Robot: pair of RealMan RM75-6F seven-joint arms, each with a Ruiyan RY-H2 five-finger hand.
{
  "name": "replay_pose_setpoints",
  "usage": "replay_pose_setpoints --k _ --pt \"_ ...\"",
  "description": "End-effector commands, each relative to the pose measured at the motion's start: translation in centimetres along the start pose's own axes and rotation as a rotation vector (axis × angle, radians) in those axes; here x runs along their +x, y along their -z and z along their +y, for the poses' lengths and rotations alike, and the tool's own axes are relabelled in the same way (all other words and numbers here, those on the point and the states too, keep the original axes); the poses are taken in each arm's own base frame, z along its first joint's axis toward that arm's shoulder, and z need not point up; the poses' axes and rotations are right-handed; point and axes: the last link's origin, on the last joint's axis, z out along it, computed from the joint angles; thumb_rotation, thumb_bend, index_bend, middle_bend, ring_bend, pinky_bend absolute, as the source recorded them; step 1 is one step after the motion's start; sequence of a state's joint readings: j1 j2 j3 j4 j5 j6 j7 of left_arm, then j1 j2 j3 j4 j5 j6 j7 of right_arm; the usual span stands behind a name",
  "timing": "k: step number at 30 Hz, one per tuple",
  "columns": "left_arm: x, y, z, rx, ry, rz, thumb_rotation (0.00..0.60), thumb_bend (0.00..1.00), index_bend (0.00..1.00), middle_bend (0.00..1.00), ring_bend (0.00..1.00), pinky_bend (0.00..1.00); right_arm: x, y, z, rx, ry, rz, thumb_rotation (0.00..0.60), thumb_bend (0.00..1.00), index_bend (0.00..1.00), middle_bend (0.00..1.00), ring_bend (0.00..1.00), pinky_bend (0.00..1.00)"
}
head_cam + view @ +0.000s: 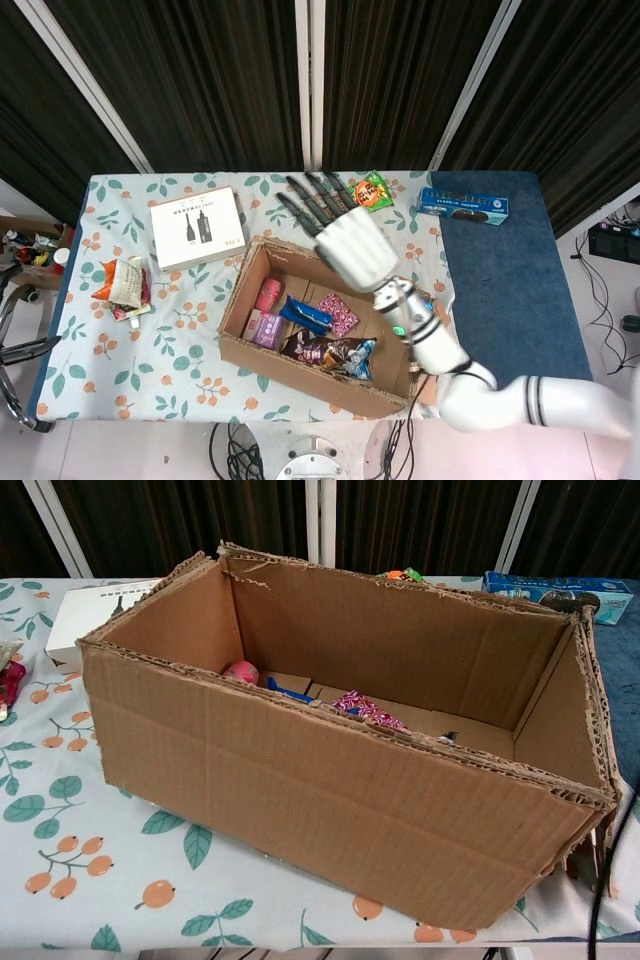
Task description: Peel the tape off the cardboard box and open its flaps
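The cardboard box [240, 295] sits open in the middle of the table, and the head view looks straight down into it. It holds several snack packets, among them a blue one [305, 315] and a pink patterned one [338, 313]. No flap stands above its rim in either view. My right hand [345, 240] hovers over the middle of the box's far edge with its fingers [310, 200] spread and nothing in them. The chest view shows the box [330, 810] close up with its front wall facing me, and no hand. My left hand is out of sight.
A white carton [197, 226] lies at the back left, an orange snack bag [372, 190] behind the box, a blue biscuit box [463, 205] at the back right. Snack packets [122, 285] lie at the left edge. A blue cloth [510, 300] covers the table's right part.
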State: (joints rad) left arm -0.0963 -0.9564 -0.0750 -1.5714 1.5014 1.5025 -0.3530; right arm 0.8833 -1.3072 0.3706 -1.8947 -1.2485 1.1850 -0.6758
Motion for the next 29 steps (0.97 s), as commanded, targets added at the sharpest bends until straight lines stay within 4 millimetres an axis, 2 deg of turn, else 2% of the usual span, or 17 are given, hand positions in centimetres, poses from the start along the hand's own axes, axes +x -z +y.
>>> replay_pose_setpoints --k 1,3,7,11,15,18,21,29 --pt "-0.4 -0.2 0.6 -0.014 -0.003 -0.004 0.441 0.00 0.07 0.13 0.10 0.19 3.5 10.2 6.9 -0.147 0.040 -0.138 0.600 0.19 0.00 0.00 0.00 0.00" --pt "-0.9 -0.3 1.1 -0.024 -0.012 -0.007 0.442 0.00 0.07 0.13 0.10 0.19 4.1 13.6 9.3 -0.196 0.056 -0.163 0.600 0.19 0.00 0.00 0.00 0.00" --pt "-1.6 -0.4 1.8 -0.042 -0.041 0.002 0.440 0.00 0.07 0.12 0.11 0.19 4.1 20.0 12.4 -0.298 0.075 -0.219 0.600 0.19 0.00 0.00 0.00 0.00" --pt "-2.1 -0.3 2.0 -0.059 -0.095 0.019 0.442 0.00 0.07 0.12 0.10 0.19 2.8 26.6 13.7 -0.417 0.058 -0.275 0.600 0.21 0.00 0.00 0.00 0.00" --pt "-2.5 0.1 2.1 -0.080 -0.173 0.020 0.442 0.00 0.07 0.11 0.10 0.19 0.7 32.6 13.5 -0.527 0.043 -0.310 0.600 0.21 0.00 0.00 0.00 0.00" --pt "-2.6 0.4 2.3 -0.098 -0.218 0.000 0.433 0.00 0.07 0.11 0.10 0.19 -0.5 35.0 12.9 -0.575 0.005 -0.309 0.600 0.21 0.00 0.00 0.00 0.00" --pt "-2.9 0.6 2.7 -0.123 -0.224 -0.040 0.426 0.00 0.08 0.11 0.09 0.19 -1.3 36.0 13.0 -0.590 -0.002 -0.284 0.600 0.21 0.00 0.00 0.00 0.00" --pt "-3.5 0.3 3.4 -0.157 -0.230 -0.030 0.423 0.00 0.08 0.11 0.09 0.19 -2.2 36.3 13.3 -0.619 -0.022 -0.257 0.600 0.21 0.00 0.00 0.00 0.00"
